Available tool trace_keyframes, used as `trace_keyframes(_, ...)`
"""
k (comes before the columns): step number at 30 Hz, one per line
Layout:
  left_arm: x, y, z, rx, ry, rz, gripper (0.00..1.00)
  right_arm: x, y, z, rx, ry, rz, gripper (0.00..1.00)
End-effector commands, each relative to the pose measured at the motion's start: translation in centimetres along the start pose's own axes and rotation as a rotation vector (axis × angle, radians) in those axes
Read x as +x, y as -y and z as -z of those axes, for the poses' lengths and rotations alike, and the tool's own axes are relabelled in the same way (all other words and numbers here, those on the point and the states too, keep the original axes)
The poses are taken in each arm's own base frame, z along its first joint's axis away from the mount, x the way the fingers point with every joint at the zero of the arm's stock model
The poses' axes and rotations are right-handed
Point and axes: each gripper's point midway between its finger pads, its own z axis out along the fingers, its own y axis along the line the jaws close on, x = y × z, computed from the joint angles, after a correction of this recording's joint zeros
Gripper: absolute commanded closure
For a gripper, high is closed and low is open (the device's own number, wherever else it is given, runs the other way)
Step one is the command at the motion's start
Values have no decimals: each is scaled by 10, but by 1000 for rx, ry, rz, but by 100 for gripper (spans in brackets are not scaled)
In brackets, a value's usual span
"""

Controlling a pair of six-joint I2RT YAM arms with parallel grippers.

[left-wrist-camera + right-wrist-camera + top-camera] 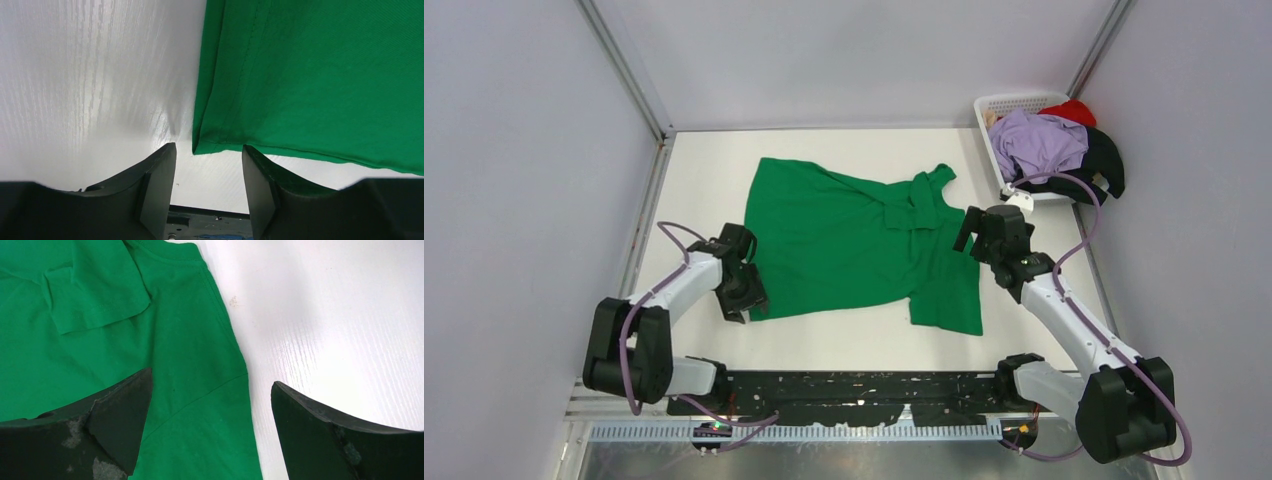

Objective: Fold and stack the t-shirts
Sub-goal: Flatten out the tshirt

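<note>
A bright green t-shirt (854, 245) lies spread on the white table, one sleeve folded over near the collar. My left gripper (746, 300) is open at the shirt's near left corner (200, 145), which lies just beyond the gap between its fingers. My right gripper (972, 232) is open above the shirt's right edge (220, 405), by the sleeve seam; one finger is over the cloth, the other over bare table. More shirts, lilac (1036, 142), black (1106, 165) and red (1074, 110), are heaped in the basket.
A white lattice basket (994, 105) stands at the table's far right corner. Metal frame posts and grey walls close in the table on both sides and at the back. A black base plate (854, 395) runs along the near edge.
</note>
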Motion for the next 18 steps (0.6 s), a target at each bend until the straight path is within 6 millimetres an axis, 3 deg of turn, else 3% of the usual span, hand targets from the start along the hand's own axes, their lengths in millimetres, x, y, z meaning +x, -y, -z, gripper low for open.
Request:
trace_keyframes(1,-17,2,2,-31,35,-33,49,-15,3,0,32,38,12,5)
trace_keyframes(9,-8,16,-9,19,-57,-55,65,-20,6,1,49,55,18,4)
trace_keyframes(18,8,8,-13,-26,-86,-74,65,-26,21,4,117,75,24,5)
